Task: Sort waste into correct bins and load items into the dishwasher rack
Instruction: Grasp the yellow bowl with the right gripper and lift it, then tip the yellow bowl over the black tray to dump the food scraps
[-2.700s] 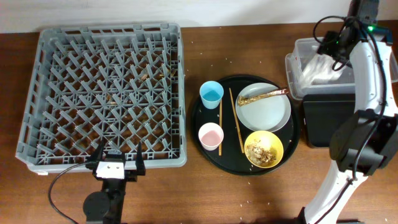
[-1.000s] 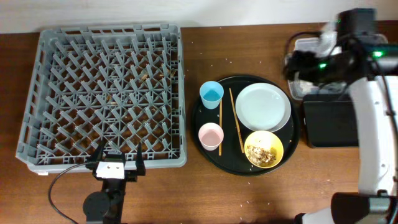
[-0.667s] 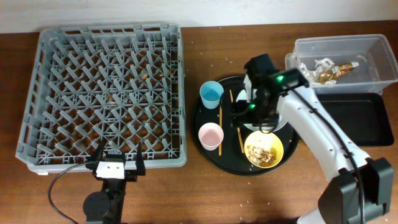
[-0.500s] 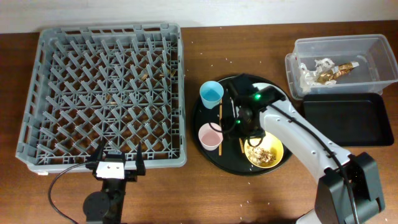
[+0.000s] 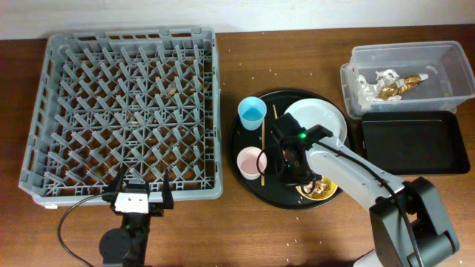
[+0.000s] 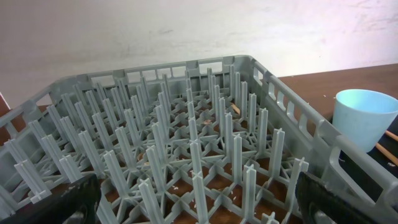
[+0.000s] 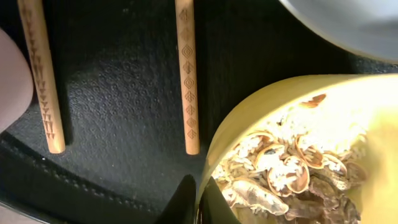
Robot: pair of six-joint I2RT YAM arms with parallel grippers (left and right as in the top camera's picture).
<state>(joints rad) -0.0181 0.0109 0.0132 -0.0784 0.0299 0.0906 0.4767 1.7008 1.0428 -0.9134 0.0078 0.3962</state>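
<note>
The yellow bowl (image 7: 348, 106) holds brownish food scraps (image 7: 292, 168) and stands on the round black tray (image 5: 256, 193). My right gripper (image 7: 199, 180) is shut on the bowl's left rim, one finger inside and one outside. In the overhead view the right arm covers most of the yellow bowl (image 5: 320, 190). Two wooden chopsticks (image 7: 186, 74) lie beside it, between the pink cup (image 5: 251, 162), blue cup (image 5: 252, 113) and grey plate (image 5: 323, 120). The gold wrapper (image 5: 401, 84) and white tissue (image 5: 365, 83) lie in the clear tub (image 5: 445, 55). My left gripper (image 5: 137, 197) stands open at the grey rack's (image 5: 126, 111) near edge.
A shallow black rectangular tray (image 5: 412, 142) sits just in front of the clear tub at the right. In the left wrist view the rack's (image 6: 186, 143) upright pegs fill the frame, with the blue cup (image 6: 365, 115) beyond its right wall. Small crumbs dot the brown table.
The right arm swung from the clear tub to the round tray, dropped to the yellow bowl and shut on its rim. The wrapper left the plate for the tub. The left arm stayed still.
</note>
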